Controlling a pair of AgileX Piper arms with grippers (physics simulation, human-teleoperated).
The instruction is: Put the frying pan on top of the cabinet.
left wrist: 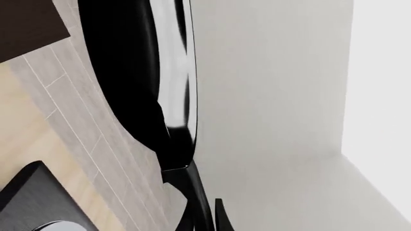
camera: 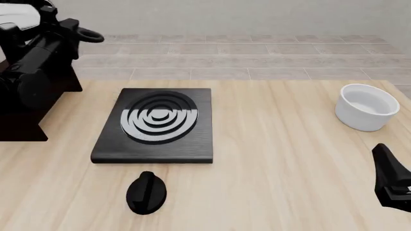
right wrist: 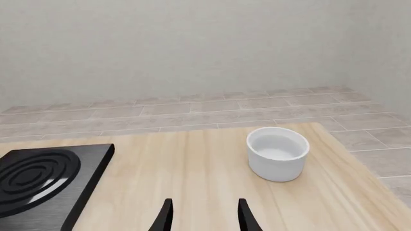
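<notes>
Frying pan (left wrist: pixel 138 82) cropped, gripped by handle in left claw (left wrist: pixel 204 216); right claw (right wrist: pixel 202 216) open, cabinet (camera: pixel 26 120) half-hidden.

Even, bright, diffuse light in all 3 views — no clear source. Renders are sharp edge to edge, no blur, no lens bending. Shadows faint: soft dark rim under the stove plate (camera: pixel 154 126) and knob (camera: pixel 146 192) on the table (camera: pixel 282 159). White bowl (camera: pixel 367 107) shaded softly inside. Left wrist view: frying pan (left wrist: pixel 138 72) shows a long white glare streak on its glossy black inside — rest of it near pure black, no detail. Cabinet (camera: pixel 19 115) and left arm merge into one dark mass in front view.
</notes>
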